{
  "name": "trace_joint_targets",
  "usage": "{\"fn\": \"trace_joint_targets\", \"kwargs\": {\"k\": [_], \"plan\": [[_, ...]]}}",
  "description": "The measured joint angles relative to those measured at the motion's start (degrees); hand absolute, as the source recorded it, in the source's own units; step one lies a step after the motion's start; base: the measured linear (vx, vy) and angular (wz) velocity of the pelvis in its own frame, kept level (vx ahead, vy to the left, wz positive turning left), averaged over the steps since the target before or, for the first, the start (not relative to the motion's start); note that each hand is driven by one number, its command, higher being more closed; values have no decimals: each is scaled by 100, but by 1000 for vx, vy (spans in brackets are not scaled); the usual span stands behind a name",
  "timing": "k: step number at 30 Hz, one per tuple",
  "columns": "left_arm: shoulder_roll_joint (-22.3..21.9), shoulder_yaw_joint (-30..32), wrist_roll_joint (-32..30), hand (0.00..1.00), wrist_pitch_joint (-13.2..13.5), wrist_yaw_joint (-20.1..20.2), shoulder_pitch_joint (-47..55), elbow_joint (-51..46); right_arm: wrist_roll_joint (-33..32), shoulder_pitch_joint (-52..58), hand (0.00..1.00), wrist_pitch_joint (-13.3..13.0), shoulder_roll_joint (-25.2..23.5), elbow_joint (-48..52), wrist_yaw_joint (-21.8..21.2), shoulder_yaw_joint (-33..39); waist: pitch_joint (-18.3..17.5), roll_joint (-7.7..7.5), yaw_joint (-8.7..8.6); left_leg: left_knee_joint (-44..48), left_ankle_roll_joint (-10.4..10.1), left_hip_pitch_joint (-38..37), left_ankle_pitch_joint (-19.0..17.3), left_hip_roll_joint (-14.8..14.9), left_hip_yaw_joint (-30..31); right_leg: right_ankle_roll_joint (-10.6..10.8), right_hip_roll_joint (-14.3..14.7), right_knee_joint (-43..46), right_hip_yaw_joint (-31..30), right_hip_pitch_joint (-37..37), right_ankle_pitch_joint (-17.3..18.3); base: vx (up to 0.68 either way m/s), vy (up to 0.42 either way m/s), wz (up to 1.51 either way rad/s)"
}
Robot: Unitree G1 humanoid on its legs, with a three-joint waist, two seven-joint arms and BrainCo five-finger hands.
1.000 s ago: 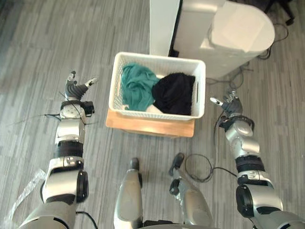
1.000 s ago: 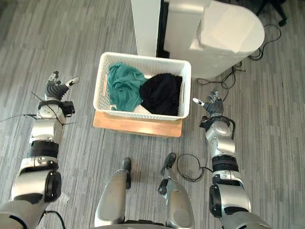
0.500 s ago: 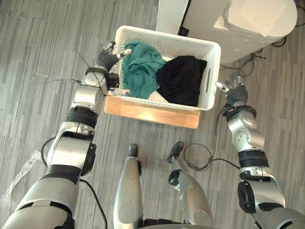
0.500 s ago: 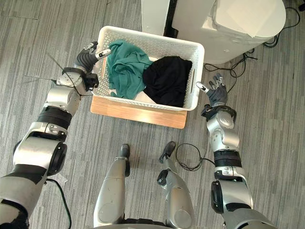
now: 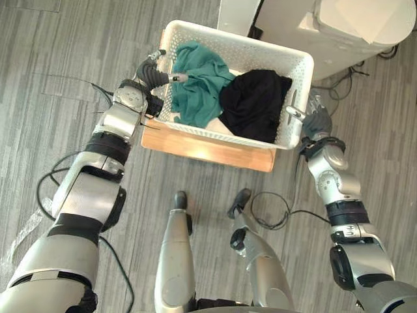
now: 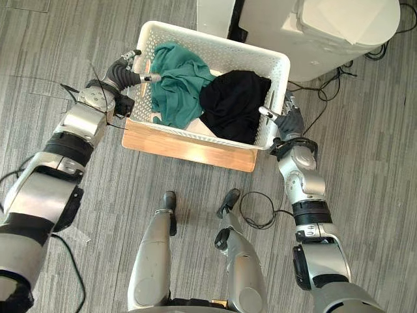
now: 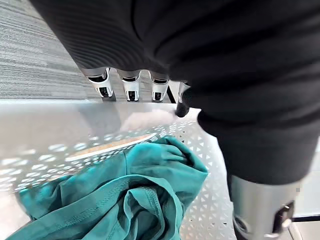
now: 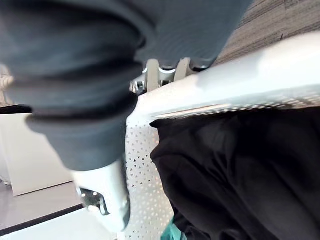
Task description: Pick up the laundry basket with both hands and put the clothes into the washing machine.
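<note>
Basket point(image 5: 195, 129) of clothes sits on a wooden stand above the floor. My left hand point(image 5: 151, 73) straddles its left rim, fingers straight. My right hand point(image 5: 316, 122) is at the right rim, its fingers outside and thumb inside, not gripping yet.

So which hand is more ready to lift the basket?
Left, by a little. The left hand straddles the rim of the laundry basket, thumb inside over the teal cloth, fingers outside. The right hand only just reaches the opposite rim. Lifting probably needs both.
</note>
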State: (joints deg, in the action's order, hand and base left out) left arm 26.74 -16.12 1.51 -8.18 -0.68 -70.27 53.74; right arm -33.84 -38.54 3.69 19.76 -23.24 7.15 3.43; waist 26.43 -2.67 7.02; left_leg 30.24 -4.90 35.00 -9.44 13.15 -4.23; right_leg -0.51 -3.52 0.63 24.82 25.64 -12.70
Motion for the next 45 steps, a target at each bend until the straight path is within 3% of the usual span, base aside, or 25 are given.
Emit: {"fn": "trace_joint_targets", "kwargs": {"k": [2, 7, 16, 25, 28, 32, 36, 45], "plan": [[-81, 249, -452, 0, -27, -67, -80, 108, -6, -5, 0, -94, -105, 33, 6, 14, 4, -8, -11, 8, -10, 19, 6, 45, -12, -1, 43, -1, -15, 33, -1, 19, 1, -7], [-145, 536, -692, 0, -51, -65, -85, 100, -57, -5, 0, -96, -149, 192, 19, 98, 5, -9, -10, -30, -31, 35, 19, 67, -33, -1, 71, -33, -37, 74, -1, 28, 10, -4], [-182, 439, -692, 0, -101, -36, -93, -33, -273, -34, 0, -111, -179, 261, 16, 349, 5, -10, -10, -31, -31, 105, 19, 43, 12, 2, 73, -87, 6, 92, -4, 19, 29, 2], [-177, 340, -1316, 0, -270, -98, -223, -138, -662, -447, 0, -214, -173, 203, 37, 691, 30, -57, -13, 62, -29, 238, 17, 54, -35, 97, 72, -79, -84, 246, -72, 4, 29, -4], [-319, 593, -1214, 0, -271, -399, -228, -139, -774, -512, 0, -342, -171, 183, 48, 810, 59, -113, -49, 85, -27, 245, 17, 54, -37, 101, 63, -71, -131, 262, -75, -3, 28, -5], [-430, 974, -502, 0, -193, -825, -225, -168, -841, -552, 0, -477, -170, 183, 64, 936, 59, -113, -125, 62, -27, 253, 17, 57, -34, 101, 63, -71, -130, 267, -73, -1, 8, 0], [-405, 1137, -220, 0, -152, -846, -159, -486, -837, -561, 0, -499, -123, 183, 68, 1028, 59, -113, -149, 48, -26, 266, 18, 58, -40, 100, 63, -73, -132, 289, -73, 0, 0, 0], [-419, 1277, -217, 0, -130, -850, -27, -693, -826, -561, 0, -498, -123, 182, 63, 1021, 59, -112, -151, 55, -26, 265, 19, 57, -42, 99, 63, -77, -125, 295, -73, 0, 0, 0]]}}
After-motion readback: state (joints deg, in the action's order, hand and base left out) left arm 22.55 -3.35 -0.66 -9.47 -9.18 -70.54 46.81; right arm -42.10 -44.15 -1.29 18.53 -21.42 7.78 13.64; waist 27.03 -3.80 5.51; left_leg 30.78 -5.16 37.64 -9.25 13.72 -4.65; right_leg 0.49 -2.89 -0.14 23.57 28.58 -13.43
